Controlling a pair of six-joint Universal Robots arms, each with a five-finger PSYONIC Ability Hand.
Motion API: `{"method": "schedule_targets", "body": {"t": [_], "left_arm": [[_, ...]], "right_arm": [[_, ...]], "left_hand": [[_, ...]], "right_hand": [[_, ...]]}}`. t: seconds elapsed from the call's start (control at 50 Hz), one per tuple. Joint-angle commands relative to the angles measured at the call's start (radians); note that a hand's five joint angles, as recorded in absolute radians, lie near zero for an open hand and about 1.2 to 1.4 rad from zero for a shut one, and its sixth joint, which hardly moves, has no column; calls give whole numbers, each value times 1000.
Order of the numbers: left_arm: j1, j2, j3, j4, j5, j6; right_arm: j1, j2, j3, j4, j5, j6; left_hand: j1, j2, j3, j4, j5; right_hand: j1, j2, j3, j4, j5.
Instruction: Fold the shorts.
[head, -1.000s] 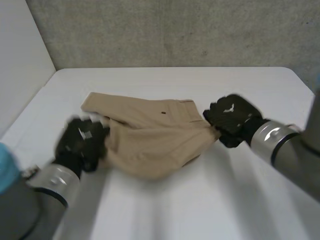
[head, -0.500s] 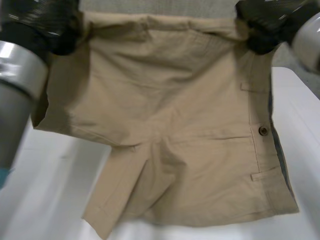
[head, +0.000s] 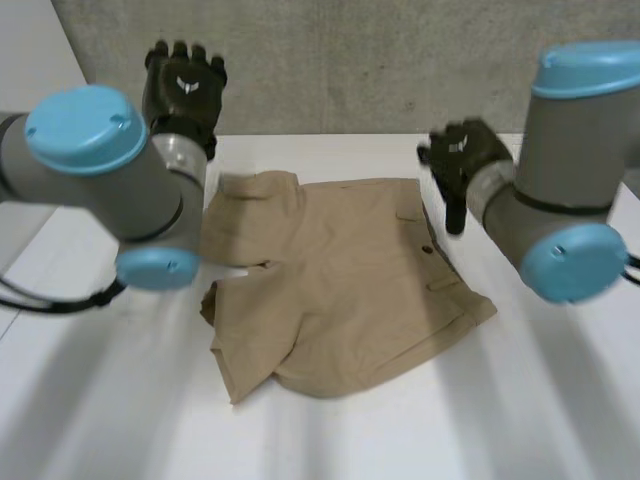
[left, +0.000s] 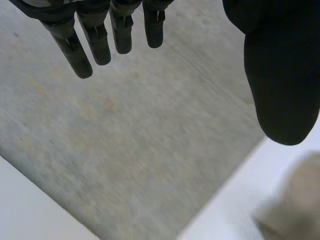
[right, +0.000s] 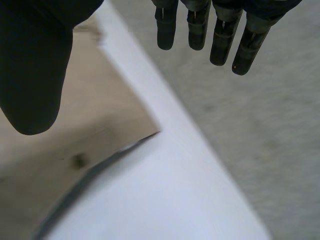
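Note:
The tan shorts (head: 345, 270) lie spread flat on the white table (head: 520, 400), waistband and button toward my right arm, legs toward my left arm. My left hand (head: 183, 88) is raised beyond the far leg, fingers straight and empty; in the left wrist view its thumb (left: 280, 75) hangs over the wall, with a bit of the shorts (left: 295, 205) below it. My right hand (head: 462, 155) hovers just past the waistband corner, open and holding nothing. In the right wrist view its thumb (right: 35, 65) is above the shorts (right: 100, 125) near the table's edge.
A grey concrete wall (head: 350, 60) stands behind the table's far edge. My left arm (head: 100, 170) covers part of the shorts' far leg. Bare table surrounds the shorts on the near side and on both flanks.
Half a second ago both hands held the shorts up by an edge before the camera. Now the shorts lie spread on the table, and both hands have let go and opened.

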Motion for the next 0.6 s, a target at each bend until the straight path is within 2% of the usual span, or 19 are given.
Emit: {"method": "schedule_targets", "body": {"t": [0.02,0.12,0.14,0.2,0.28,0.3,0.34,0.38,0.48,0.6], "left_arm": [[-49,268,-432,-9,36,-12],[-142,376,-652,-85,104,-54],[-165,400,-701,-137,116,-81],[-193,426,-755,-222,128,-146],[-233,440,-796,-352,159,-294],[-243,435,-804,-381,173,-357],[-253,431,-809,-400,182,-409],[-248,425,-818,-398,185,-457],[-227,353,-815,-353,176,-450],[-123,328,-807,-255,121,-416]], "right_arm": [[-68,-163,369,5,-185,-38],[-163,-223,570,-22,-306,-147],[-174,-226,590,-33,-320,-163],[-215,-228,661,-105,-353,-207],[-249,-222,718,-235,-372,-229],[-253,-218,727,-263,-375,-230],[-263,-205,739,-310,-383,-232],[-278,-173,747,-361,-389,-232],[-296,-130,749,-404,-419,-232],[-300,-94,738,-432,-467,-230]], "left_hand": [[23,8,2,10,-7],[108,93,87,95,78],[195,181,175,182,165],[269,255,249,256,239],[539,525,519,526,509],[548,534,528,535,518],[548,534,528,535,519],[528,513,508,515,498],[343,329,323,330,313],[302,287,281,289,272]], "right_hand": [[-24,-40,-37,-56,-56],[-12,-27,-24,-43,-44],[24,8,12,-8,-8],[146,131,134,115,115],[317,302,305,286,286],[318,302,305,286,286],[318,302,305,286,286],[317,302,305,286,286],[318,302,305,286,286],[496,481,484,465,464]]}}
